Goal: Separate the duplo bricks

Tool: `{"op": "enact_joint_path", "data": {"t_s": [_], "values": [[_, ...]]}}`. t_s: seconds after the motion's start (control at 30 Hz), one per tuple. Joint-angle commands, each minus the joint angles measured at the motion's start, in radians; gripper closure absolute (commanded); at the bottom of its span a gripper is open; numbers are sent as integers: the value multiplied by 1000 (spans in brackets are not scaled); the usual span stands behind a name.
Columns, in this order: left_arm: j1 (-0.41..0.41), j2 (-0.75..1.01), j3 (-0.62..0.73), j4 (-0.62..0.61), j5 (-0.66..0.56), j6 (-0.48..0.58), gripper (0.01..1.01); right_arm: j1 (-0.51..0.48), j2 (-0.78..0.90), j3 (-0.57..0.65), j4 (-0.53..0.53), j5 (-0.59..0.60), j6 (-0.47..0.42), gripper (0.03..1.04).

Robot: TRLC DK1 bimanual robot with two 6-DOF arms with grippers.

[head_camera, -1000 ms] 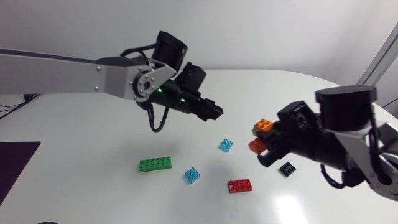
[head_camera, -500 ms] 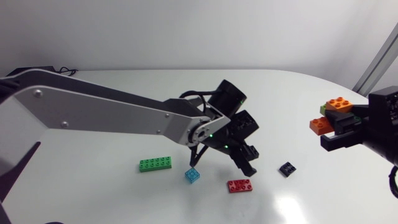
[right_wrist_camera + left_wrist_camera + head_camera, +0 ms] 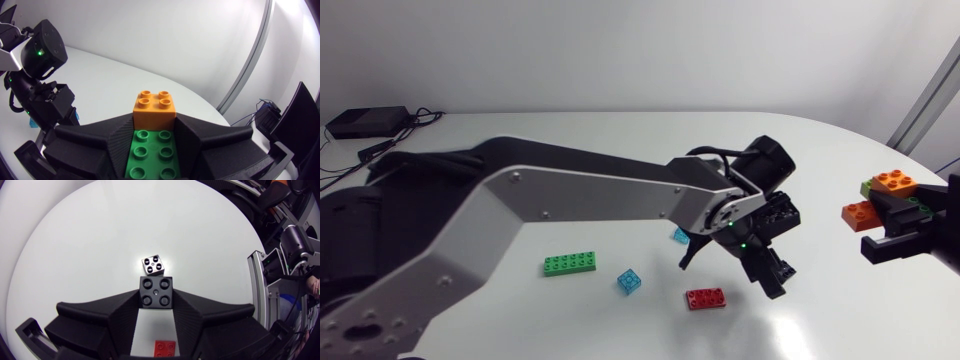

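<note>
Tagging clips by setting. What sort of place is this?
Likely a robotics lab: a plain white table, the left gripper holding a black brick, the right gripper a brick stack, a green brick lying loose.

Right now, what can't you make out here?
- Loose small square four-stud brick: colour masked by glare in left wrist view; hidden in head view behind left gripper, holding a small black square brick.
- Flat red plastic brick: cut by left wrist view's edge.
- Orange-on-green plastic brick stack: right wrist view, green brick's length hidden by right gripper.
</note>
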Motion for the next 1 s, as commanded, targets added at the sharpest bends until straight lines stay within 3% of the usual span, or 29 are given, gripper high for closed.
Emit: {"op": "enact_joint_path", "data": {"t_s": [0.0, 0.33, 0.5, 0.63, 0.97], "values": [[8, 58, 68, -31, -11, 24, 725, -15, -12, -13, -10, -15, -24, 785], [-7, 128, 157, -91, -92, 26, 693, -12, -7, -27, 11, -19, -21, 782], [-15, 228, 315, -260, -118, 1, 684, -12, -14, -32, 14, -26, -21, 780], [-35, 277, 394, -342, -118, 3, 575, -12, -20, -36, 14, -26, -21, 779], [-48, 283, 400, -372, -118, 9, 572, -14, -37, -44, 14, -29, -21, 777]]}}
